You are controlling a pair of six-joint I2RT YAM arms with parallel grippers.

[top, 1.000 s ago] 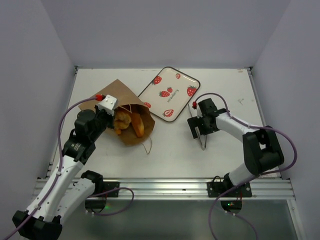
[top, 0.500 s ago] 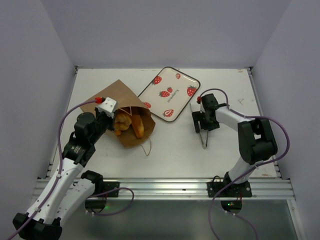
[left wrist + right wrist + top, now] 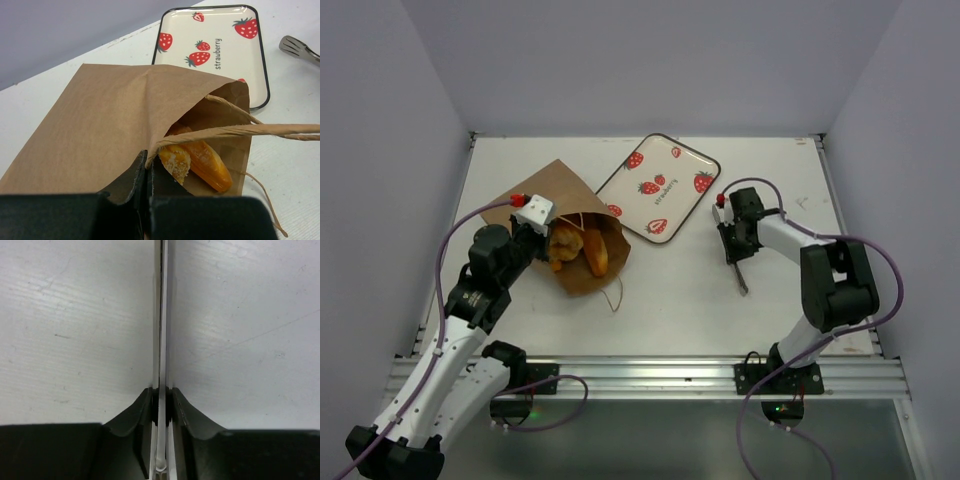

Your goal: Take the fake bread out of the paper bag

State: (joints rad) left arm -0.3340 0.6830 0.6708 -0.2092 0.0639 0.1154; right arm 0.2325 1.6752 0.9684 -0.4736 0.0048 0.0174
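The brown paper bag (image 3: 552, 186) lies on its side at the table's left, mouth facing right. Glossy orange fake bread (image 3: 582, 248) shows inside the mouth; in the left wrist view two pieces of the bread (image 3: 202, 159) rest under the lifted lip of the bag (image 3: 100, 120). My left gripper (image 3: 148, 162) is shut on the bag's upper edge, holding the mouth up. My right gripper (image 3: 734, 250) is at mid right, shut on thin metal tongs (image 3: 743, 281), whose two blades (image 3: 161, 315) are pressed together between the right gripper's (image 3: 162, 391) pads.
A white strawberry-print tray (image 3: 672, 167) lies at an angle behind the bag's mouth, between the two arms. The bag's cord handles (image 3: 260, 131) stretch out across the mouth. The tongs' far tip (image 3: 295, 46) lies right of the tray (image 3: 220, 20).
My right gripper has closed from wide open onto the tongs, squeezing them flat, and shifted slightly right. The left gripper and bag have barely moved.
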